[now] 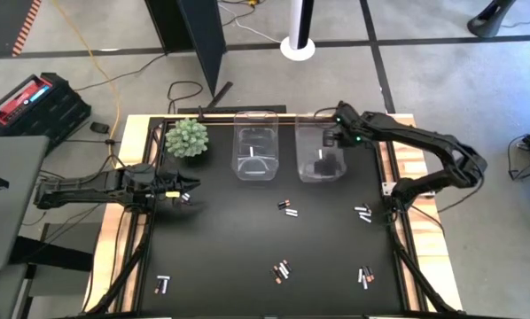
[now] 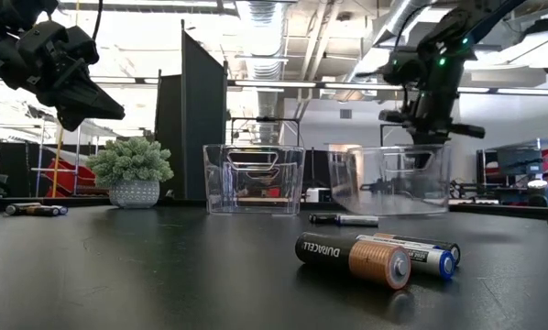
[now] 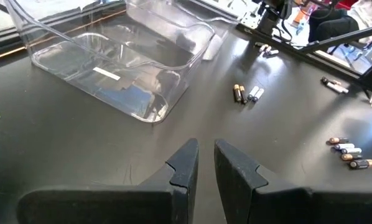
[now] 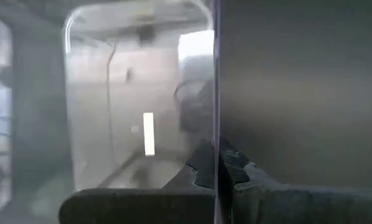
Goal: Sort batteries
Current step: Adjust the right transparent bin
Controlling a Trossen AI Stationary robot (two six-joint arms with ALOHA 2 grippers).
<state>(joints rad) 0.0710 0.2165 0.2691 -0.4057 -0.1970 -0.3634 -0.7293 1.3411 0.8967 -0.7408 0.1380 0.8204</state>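
Overhead, two clear bins (image 1: 256,152); one plant (image 1: 186,137)

A black table (image 1: 229,257) fills the middle of the high view, with two clear bins (image 1: 255,155) (image 1: 323,158) standing side by side on it near the upper centre of the frame and a small potted plant (image 1: 186,138) to their left. Batteries lie on the top in scattered small groups: one at centre (image 1: 288,208), one at centre right (image 1: 363,213), one at lower left (image 1: 162,284), one at lower centre (image 1: 281,271) and one at lower right (image 1: 365,277). One bin has a white label (image 1: 253,151).
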